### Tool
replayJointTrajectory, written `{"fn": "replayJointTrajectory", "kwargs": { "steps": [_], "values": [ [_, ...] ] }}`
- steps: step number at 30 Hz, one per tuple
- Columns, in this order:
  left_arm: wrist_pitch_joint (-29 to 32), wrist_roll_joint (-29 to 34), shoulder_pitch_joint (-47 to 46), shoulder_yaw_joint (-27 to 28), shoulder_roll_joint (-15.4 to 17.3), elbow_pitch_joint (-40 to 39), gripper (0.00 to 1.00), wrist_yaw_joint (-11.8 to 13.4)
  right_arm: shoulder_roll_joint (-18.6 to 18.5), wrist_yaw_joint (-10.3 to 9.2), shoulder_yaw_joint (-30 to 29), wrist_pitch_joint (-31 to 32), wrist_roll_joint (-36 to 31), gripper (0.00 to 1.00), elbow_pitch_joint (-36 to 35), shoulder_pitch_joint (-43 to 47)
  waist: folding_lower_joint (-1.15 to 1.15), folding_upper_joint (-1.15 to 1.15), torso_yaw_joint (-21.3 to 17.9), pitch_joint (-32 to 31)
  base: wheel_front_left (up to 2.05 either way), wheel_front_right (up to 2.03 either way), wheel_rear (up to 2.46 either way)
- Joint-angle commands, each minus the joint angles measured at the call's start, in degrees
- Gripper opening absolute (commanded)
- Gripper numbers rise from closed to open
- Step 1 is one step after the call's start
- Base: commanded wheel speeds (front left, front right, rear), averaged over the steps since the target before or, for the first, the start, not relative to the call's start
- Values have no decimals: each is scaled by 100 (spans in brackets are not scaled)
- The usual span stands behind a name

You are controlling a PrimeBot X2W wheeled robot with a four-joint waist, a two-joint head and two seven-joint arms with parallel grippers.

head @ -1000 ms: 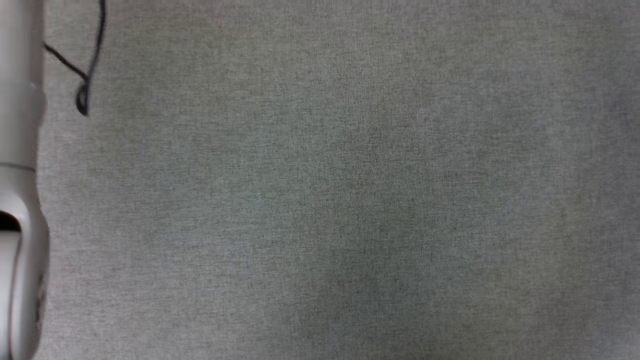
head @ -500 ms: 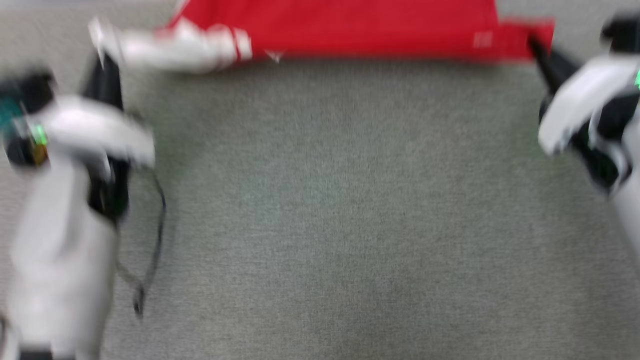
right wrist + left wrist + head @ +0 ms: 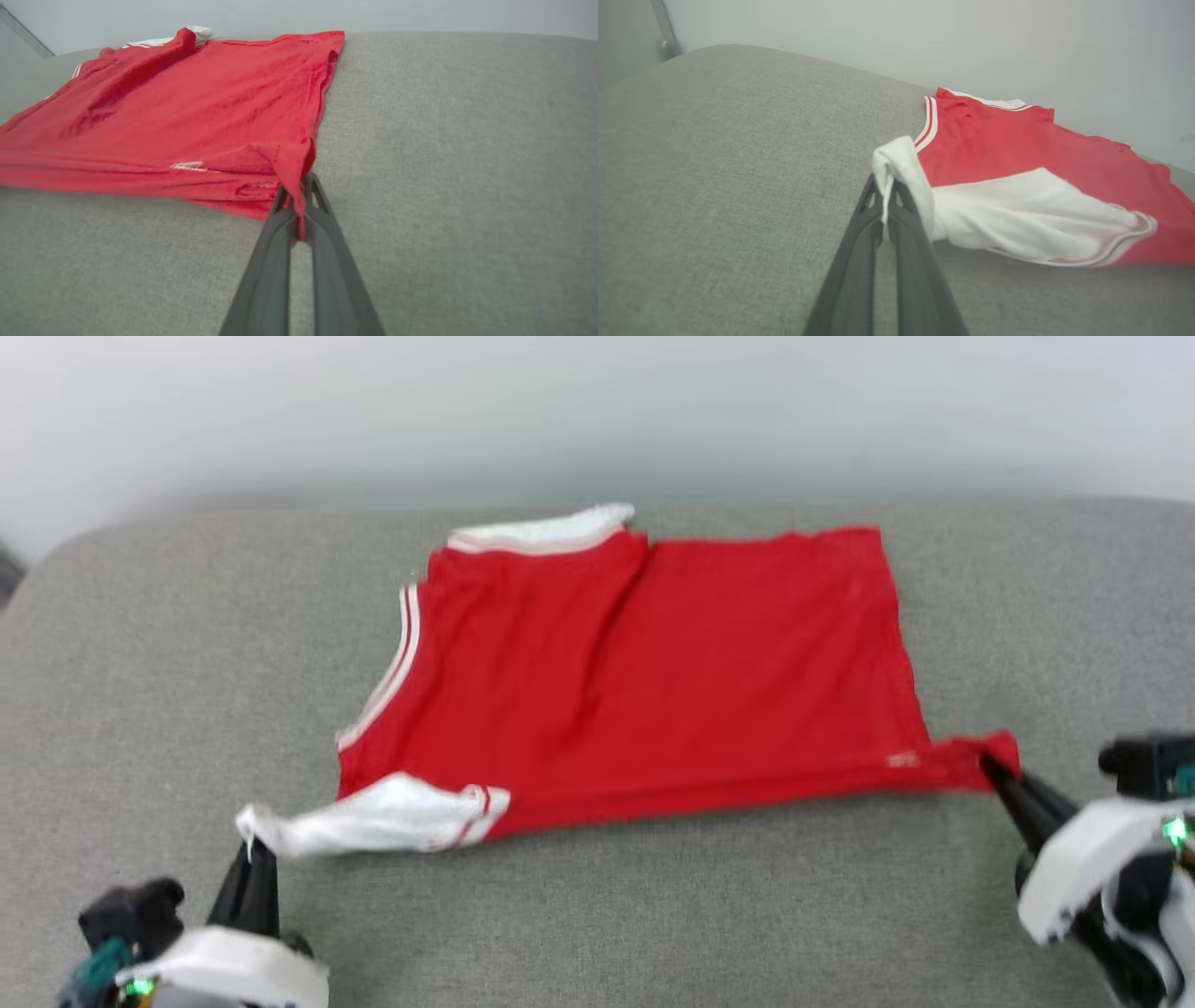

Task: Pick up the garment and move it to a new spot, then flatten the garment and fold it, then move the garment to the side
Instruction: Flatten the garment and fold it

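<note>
The garment [image 3: 653, 672], a bright red shirt with white striped sleeve ends, lies spread on a grey fabric surface [image 3: 607, 915]. My left gripper [image 3: 250, 847] is shut on the tip of the near white sleeve at the lower left. In the left wrist view that gripper [image 3: 886, 184] pinches the white cloth of the garment [image 3: 1017, 154] between its dark fingers. My right gripper [image 3: 991, 767] is shut on the near right red corner. The right wrist view shows this gripper [image 3: 298, 189] with the red corner of the garment [image 3: 187, 102] bunched between its fingers.
The grey surface [image 3: 714, 163] has a rounded far edge, with a pale wall [image 3: 597, 411] just beyond it. Bare fabric [image 3: 467, 163] stretches to the garment's right and in front of it.
The head camera has tilted up, so the whole picture shifted: a second ago it showed bare grey fabric, now the garment and both grippers. Both grips look unchanged since half a second ago.
</note>
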Motion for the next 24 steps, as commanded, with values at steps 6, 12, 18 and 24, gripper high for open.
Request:
{"fn": "replayJointTrajectory", "kwargs": {
  "steps": [6, 12, 18, 24],
  "values": [
    [521, -171, 1296, 177, 121, -1312, 0, 495, 203, -30, -1080, 597, -500, 0, -1194, 1694, 1, 0, 44, -412, 0, 0, 0],
    [974, -231, 2004, 198, 177, -2327, 0, 825, 879, -24, -2014, 1611, -1030, 0, -2682, 2976, 1, 0, 42, -455, 0, 0, 0],
    [1221, -306, 1644, 74, 135, -2715, 0, 835, 1442, -21, -2448, 2439, -1380, 0, -3527, 2960, 1, 0, -6, -198, 0, 0, 0],
    [1237, -238, 704, -122, 83, -2370, 0, 672, 1470, -20, -2430, 2578, -1554, 0, -3385, 2190, 1, 0, 2, 195, 0, 0, 0]
  ]
}}
